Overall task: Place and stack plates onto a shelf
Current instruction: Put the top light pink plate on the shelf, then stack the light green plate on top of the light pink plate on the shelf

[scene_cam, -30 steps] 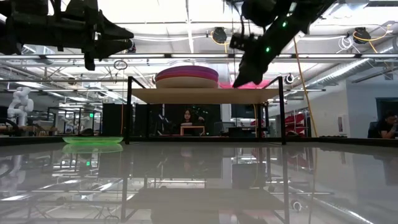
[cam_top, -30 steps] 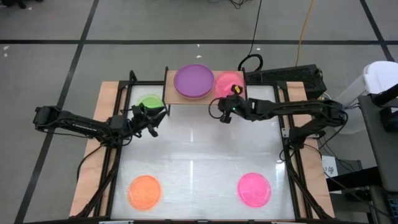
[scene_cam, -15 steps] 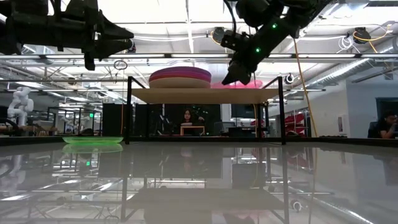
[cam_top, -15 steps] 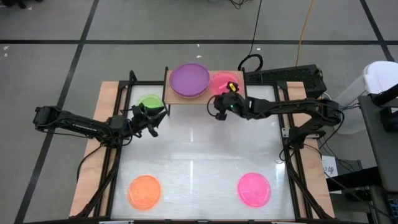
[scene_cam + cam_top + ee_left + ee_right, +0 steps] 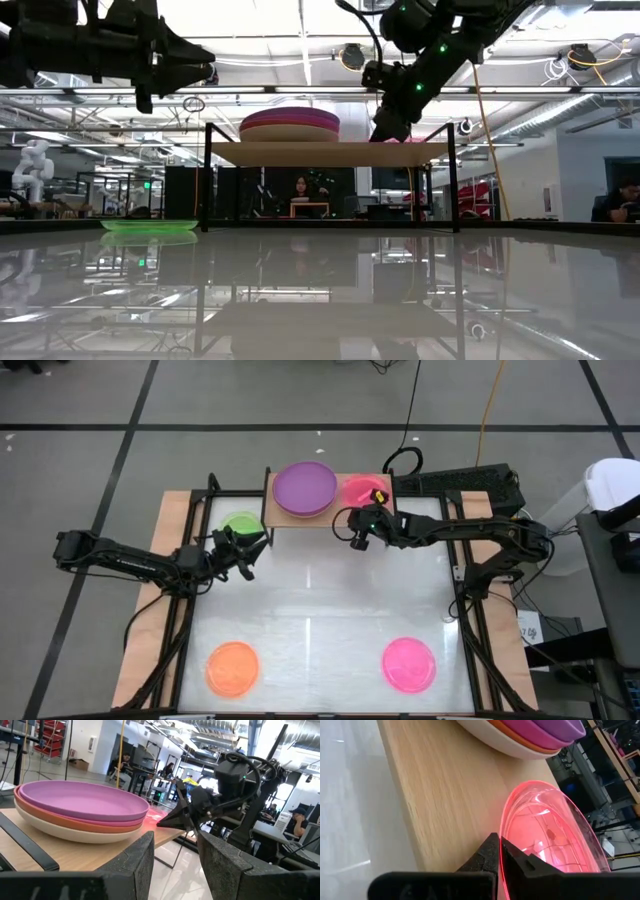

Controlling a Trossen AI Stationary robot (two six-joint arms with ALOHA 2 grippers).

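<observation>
- The shelf (image 5: pixel 327 510), a small board of light wood with visible grain on thin black legs, stands at the far edge of the table (image 5: pixel 310 610) and carries two things: a stack of plates and one single plate.
- The stack (image 5: pixel 80 810) has four round shallow plates nested together: a beige one at the bottom, then an orange one, a magenta one and a purple plate (image 5: pixel 305 488) on top; from above only the purple one shows.
- The pink plate (image 5: pixel 550 840) is of clear, glossy plastic and sits on the shelf just beside the stack, toward the right arm's side; whether it lies flat or is tilted I cannot tell.
- The right gripper (image 5: pixel 362 525) is at the front edge of the shelf, and in its wrist view its two dark fingers are pressed together on the near rim of the pink plate.
- The left gripper (image 5: pixel 240 550) hangs above the table near the green plate (image 5: pixel 241 525), its fingers (image 5: pixel 135 860) apart and holding nothing.
- The green plate lies on the table beside the shelf's left end, partly covered by the left arm in the view from above.
- An orange plate (image 5: pixel 232 666) and a magenta plate (image 5: pixel 409 663) lie flat on the glossy white table near its front edge, well apart from each other.
</observation>
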